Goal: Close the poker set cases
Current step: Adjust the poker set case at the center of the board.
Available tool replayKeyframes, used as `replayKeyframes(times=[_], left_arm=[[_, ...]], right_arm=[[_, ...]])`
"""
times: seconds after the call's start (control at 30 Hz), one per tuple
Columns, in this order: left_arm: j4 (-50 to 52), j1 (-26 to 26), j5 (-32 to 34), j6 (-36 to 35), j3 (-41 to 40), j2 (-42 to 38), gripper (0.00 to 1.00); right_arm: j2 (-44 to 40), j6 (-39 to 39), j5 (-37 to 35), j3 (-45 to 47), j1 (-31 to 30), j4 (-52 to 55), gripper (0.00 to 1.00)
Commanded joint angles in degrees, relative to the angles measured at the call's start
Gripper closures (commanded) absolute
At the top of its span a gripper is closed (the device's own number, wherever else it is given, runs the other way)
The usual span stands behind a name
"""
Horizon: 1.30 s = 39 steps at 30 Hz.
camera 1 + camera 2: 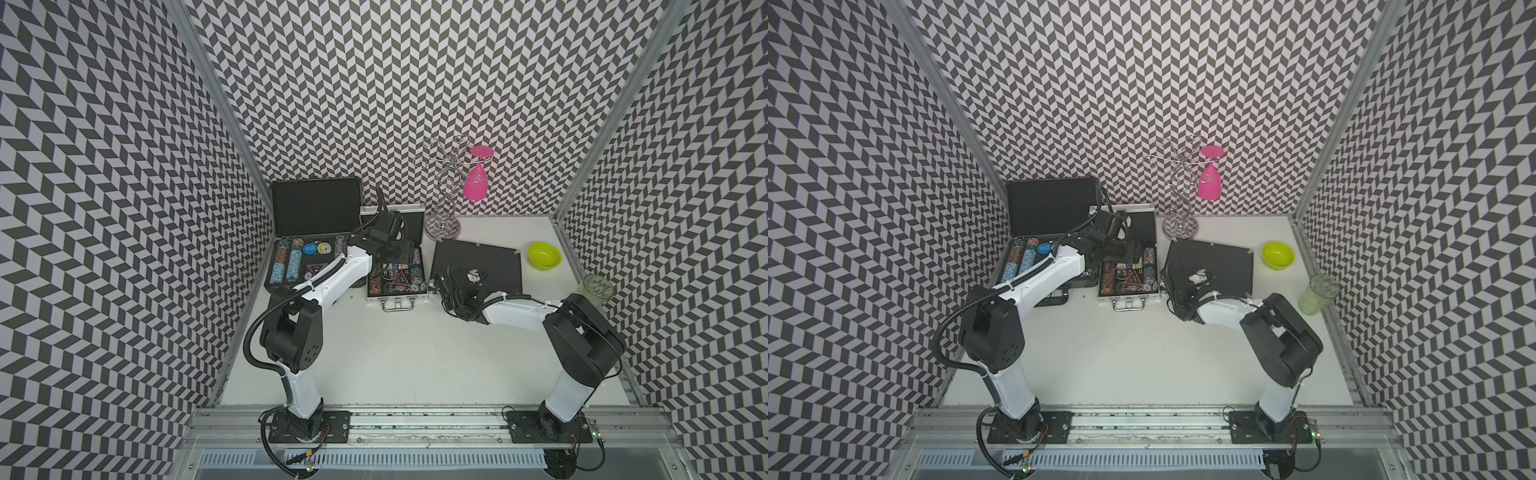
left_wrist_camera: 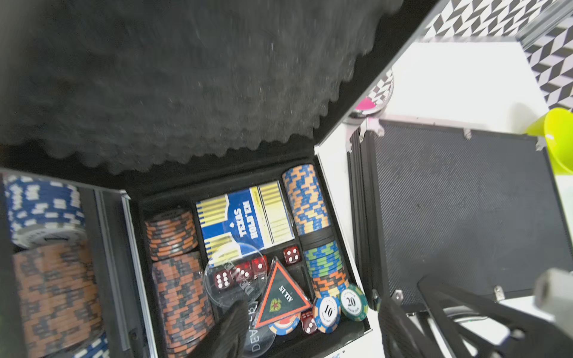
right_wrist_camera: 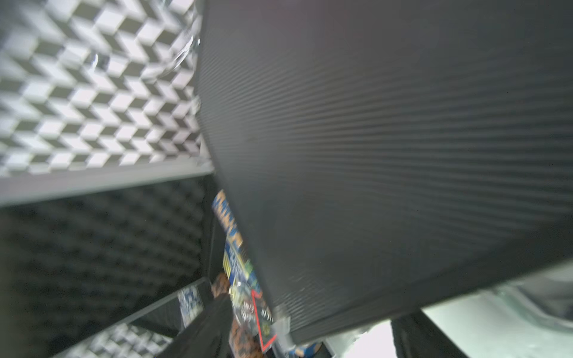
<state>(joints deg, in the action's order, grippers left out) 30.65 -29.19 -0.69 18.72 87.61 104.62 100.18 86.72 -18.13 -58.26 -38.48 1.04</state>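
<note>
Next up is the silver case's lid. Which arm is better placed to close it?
Left. The left pincer hangs over the open silver case, by its upright lid; the right pincer sits at a corner of the shut black case.

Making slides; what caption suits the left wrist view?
Open poker case with chips, cards, dice; black case alongside.

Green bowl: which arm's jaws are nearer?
Right. The right arm holds its jaws at the textured black case beside the bowl; the left arm holds its jaws over the open silver case, farther away.
</note>
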Motion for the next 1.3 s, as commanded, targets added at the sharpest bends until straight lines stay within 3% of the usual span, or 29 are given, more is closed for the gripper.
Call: replayKeyframes(times=[0.0,0.3,0.53,0.77,1.0,1.1,1.27], left_arm=[[-1.5,-0.5,0.8,-0.1,-2.6,-2.6,0.31],[-2.4,-0.1,4.1,1.4,-9.8,-7.7,0.30],[-2.6,3.1,6.1,2.3,-13.4,-11.3,0.30],[-3.6,5.8,5.4,2.3,-15.7,-13.6,0.30],[-3.6,5.8,5.9,2.0,-15.5,-13.0,0.30],[-3.6,6.2,6.3,1.7,-15.6,-13.0,0.30],[-3.6,6.4,6.2,1.8,-15.2,-13.0,0.30]], right_arm=[[0.2,-18.9,1.1,-8.8,0.1,6.4,0.19],[12.2,-46.1,-2.0,-30.9,2.2,30.5,0.20],[20.7,-53.5,-2.9,-42.8,4.4,41.0,0.22],[27.4,-58.4,-3.8,-46.5,4.1,44.0,0.22],[29.2,-59.9,-11.6,-41.9,3.6,47.0,0.30],[26.0,-60.5,-12.0,-34.9,4.1,43.1,0.35],[22.2,-62.1,-11.0,-28.9,4.4,40.2,0.36]])
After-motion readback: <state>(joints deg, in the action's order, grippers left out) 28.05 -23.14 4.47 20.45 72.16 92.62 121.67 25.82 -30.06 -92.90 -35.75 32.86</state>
